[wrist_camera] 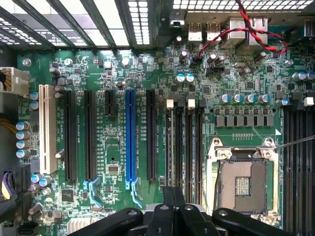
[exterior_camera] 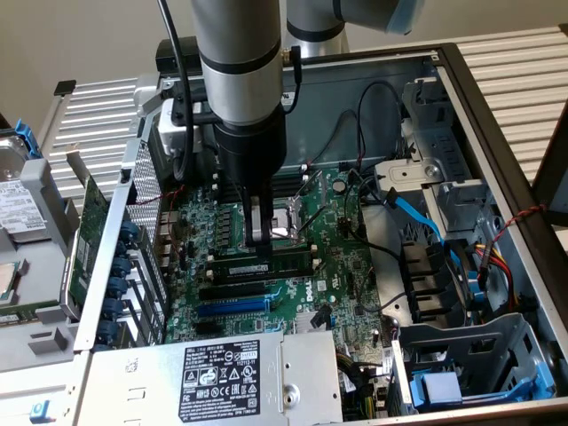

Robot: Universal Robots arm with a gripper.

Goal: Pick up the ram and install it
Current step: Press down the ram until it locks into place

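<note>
**Claw down over the memory slots, ram right beneath it**

On the exterior view's left, a green expansion card (exterior_camera: 87, 240) stands outside the metal case wall (exterior_camera: 106, 266). Moving inward, the green motherboard (exterior_camera: 346, 266) lies flat in the open computer case, with a blue slot (exterior_camera: 232, 307) near the labelled power supply (exterior_camera: 222, 377). Dead centre, the arm drops straight down, and the claw (exterior_camera: 258, 232) hangs with its tips at the ram (exterior_camera: 266, 265). The ram lies lengthwise along the black memory slots, directly under the claw and touching or just short of its tips; whether it is seated in a slot I cannot tell. Just beyond the claw sits the open CPU socket (exterior_camera: 288, 222). Whether the claw is open or clamped, I cannot tell from here.

From the wrist view, the white slot (wrist_camera: 47, 129), then black expansion slots, then the blue slot (wrist_camera: 130, 137), then the black memory slots (wrist_camera: 184, 147) with white latches, and the CPU socket (wrist_camera: 242, 184). The claw's black fingers (wrist_camera: 172, 216) sit over the near ends of the memory slots.

On the exterior view's right, blue cables (exterior_camera: 417, 217) run to the drive cage (exterior_camera: 461, 355).
</note>
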